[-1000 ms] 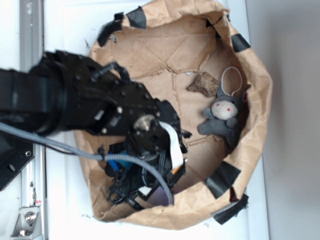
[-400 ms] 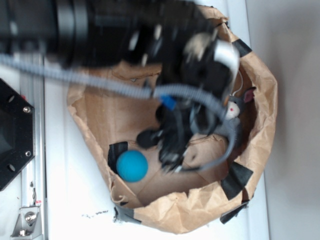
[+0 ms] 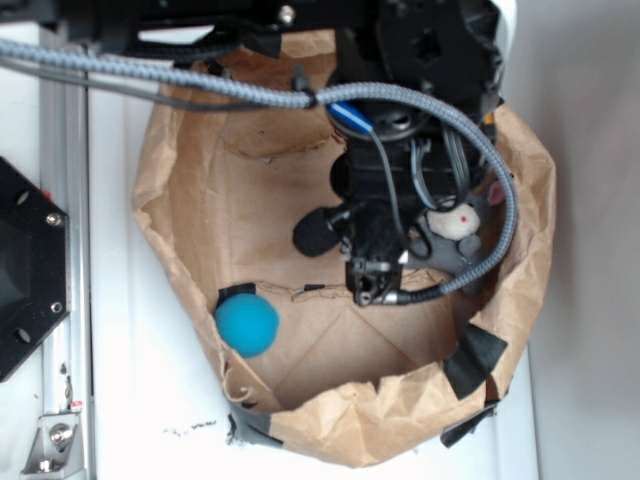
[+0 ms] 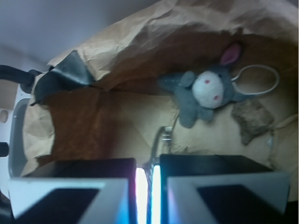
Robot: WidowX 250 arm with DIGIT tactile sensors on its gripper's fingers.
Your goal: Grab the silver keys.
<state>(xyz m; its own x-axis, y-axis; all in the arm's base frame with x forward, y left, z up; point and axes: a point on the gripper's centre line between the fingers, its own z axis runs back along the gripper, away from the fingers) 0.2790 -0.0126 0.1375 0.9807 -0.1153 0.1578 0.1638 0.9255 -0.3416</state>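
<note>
In the wrist view my gripper (image 4: pixel 148 163) is shut, its two black pads pressed onto a thin silvery piece of the silver keys (image 4: pixel 161 138) that sticks out ahead of them. Only that curved metal strip shows; the rest of the bunch is hidden between the pads. The keys hang above the brown paper floor. In the exterior view the gripper (image 3: pixel 374 288) points down inside the paper bag (image 3: pixel 160 215), right of centre, and the keys cannot be made out there.
A grey plush animal (image 4: pixel 205 93) with a white loop (image 4: pixel 261 77) lies ahead of the gripper. Beside it is a brown rock-like lump (image 4: pixel 252 119). A blue ball (image 3: pixel 246 324) rests at the bag's front left. Black tape patches (image 3: pixel 478 358) mark the bag's crumpled walls.
The arm has swung from the bag's front left to its right side, uncovering the blue ball. The bag itself has shifted a little.
</note>
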